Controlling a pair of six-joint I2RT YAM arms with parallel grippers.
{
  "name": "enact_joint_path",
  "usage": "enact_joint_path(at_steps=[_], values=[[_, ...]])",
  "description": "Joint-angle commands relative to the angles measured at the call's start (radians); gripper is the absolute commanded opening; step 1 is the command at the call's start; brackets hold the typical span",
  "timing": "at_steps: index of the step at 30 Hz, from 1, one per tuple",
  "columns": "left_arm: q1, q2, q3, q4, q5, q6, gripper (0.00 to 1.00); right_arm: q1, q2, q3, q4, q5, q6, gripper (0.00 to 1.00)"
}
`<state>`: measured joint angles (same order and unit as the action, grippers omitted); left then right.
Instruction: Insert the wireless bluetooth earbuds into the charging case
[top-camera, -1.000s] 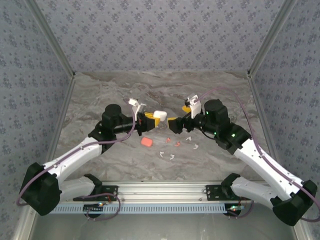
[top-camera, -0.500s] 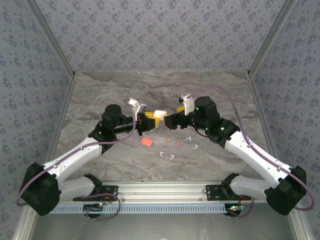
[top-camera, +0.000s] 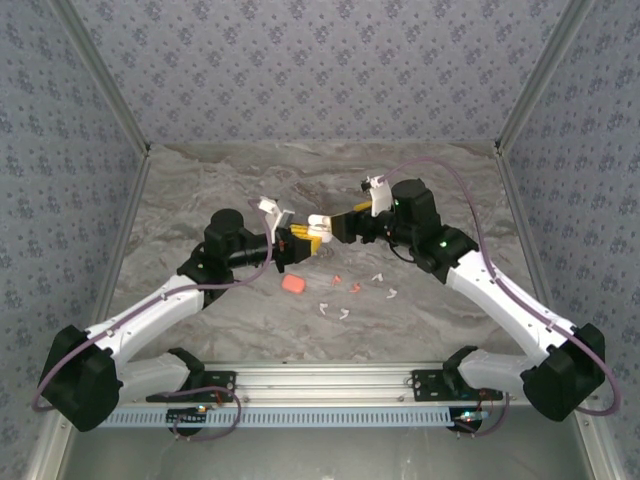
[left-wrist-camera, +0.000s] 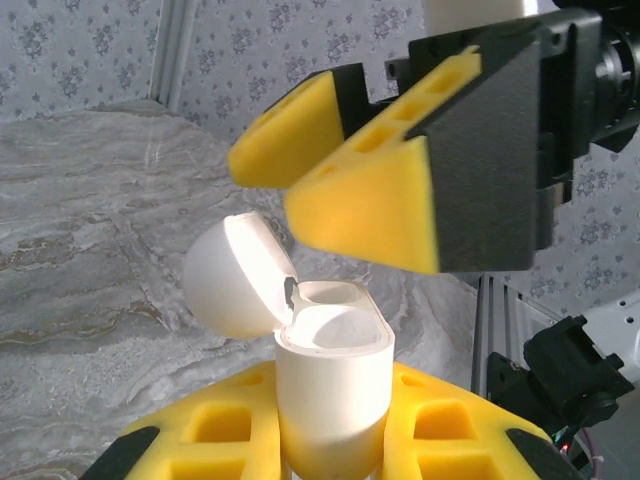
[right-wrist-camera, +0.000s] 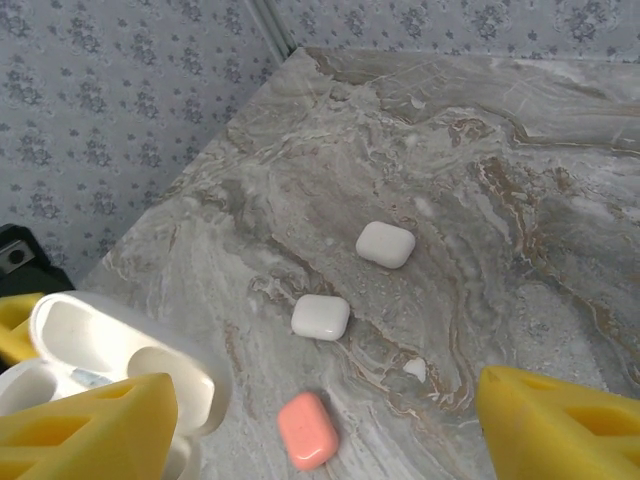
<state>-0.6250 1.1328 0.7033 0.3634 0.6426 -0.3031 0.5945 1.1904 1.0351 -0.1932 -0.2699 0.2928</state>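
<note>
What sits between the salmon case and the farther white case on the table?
Another closed white case lies between the salmon case and the farther white case; the right wrist view shows it.

A robot test booth: marble-patterned table (top-camera: 200, 190) boxed by floral-papered panels (top-camera: 310, 70) in aluminium framing (top-camera: 530, 90), robot arms (top-camera: 500, 300) bolted to a near rail (top-camera: 330, 378).

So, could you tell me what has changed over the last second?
The right hand swung left, arriving open close to the open white pebble-shaped charging case. Nothing was taken or released. The left hand stays shut on that case, and the tiny loose earbuds and salmon-pink case lie unmoved on the grey marble table.
</note>
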Motion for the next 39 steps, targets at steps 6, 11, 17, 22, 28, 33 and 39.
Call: enact_joint_path(at_steps=[6,11,17,22,28,33,39], values=[[-0.008,-0.015,0.023,0.01,0.005,0.028,0.0,-0.019,-0.05,0.022,-0.013,-0.011,0.012,0.8],[-0.008,-0.031,-0.018,0.041,-0.016,0.019,0.0,-0.039,-0.141,-0.016,-0.11,0.046,0.031,0.8],[-0.008,-0.08,-0.063,0.08,-0.021,0.031,0.0,-0.077,-0.169,-0.038,-0.399,0.2,0.095,0.79],[-0.008,-0.145,-0.109,0.133,-0.04,0.04,0.0,-0.111,-0.156,-0.137,-0.535,0.255,0.213,0.74],[-0.009,-0.189,-0.121,0.116,-0.064,0.053,0.0,-0.111,-0.092,-0.273,-0.472,0.268,0.278,0.6],[-0.008,-0.203,-0.117,0.088,-0.068,0.06,0.0,-0.111,0.0,-0.324,-0.366,0.271,0.295,0.52],[-0.009,-0.209,-0.117,0.07,-0.079,0.062,0.0,-0.112,0.096,-0.333,-0.309,0.293,0.309,0.46]])
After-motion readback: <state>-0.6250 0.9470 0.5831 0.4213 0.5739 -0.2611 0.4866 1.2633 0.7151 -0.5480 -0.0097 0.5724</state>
